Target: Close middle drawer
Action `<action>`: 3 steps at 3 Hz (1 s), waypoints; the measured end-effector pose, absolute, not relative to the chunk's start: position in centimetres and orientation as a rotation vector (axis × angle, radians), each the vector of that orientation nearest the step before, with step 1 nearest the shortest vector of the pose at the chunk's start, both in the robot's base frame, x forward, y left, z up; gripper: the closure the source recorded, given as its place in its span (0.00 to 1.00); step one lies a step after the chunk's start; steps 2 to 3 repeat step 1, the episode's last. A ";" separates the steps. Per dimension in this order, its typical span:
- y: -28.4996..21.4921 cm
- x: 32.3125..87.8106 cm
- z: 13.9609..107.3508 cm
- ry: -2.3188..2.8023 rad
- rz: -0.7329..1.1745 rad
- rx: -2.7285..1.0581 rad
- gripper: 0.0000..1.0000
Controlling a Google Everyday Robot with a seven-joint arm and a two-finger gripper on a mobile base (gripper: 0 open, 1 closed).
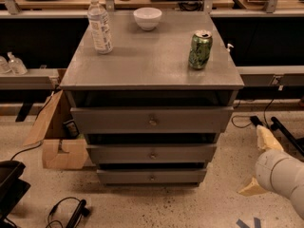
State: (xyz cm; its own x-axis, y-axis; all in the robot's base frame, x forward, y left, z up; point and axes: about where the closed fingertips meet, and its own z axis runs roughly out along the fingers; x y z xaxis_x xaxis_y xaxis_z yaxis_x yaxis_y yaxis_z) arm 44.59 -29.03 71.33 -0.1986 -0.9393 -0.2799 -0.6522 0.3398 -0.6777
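The grey cabinet (142, 61) has three grey drawer fronts, each with a small round metal knob. The middle drawer (152, 153) lies between the widest top front (152, 120) and the narrowest bottom front (152, 176). Dark gaps show above each front. My gripper (259, 163) is low at the right, above the floor and clear of the cabinet's right side. It is open and empty, with one cream finger (266, 137) pointing up and the other down.
On the cabinet top stand a water bottle (100, 25), a white bowl (147, 18) and a green can (200, 50). A cardboard box (54, 132) stands left of the cabinet. Cables (280, 127) lie on the floor at right, and a black object (9, 184) at lower left.
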 end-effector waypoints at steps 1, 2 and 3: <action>-29.0 44.6 71.3 1.939 -0.550 -1.391 0.00; -29.0 44.6 71.3 1.939 -0.550 -1.391 0.00; -29.0 44.6 71.3 1.939 -0.550 -1.391 0.00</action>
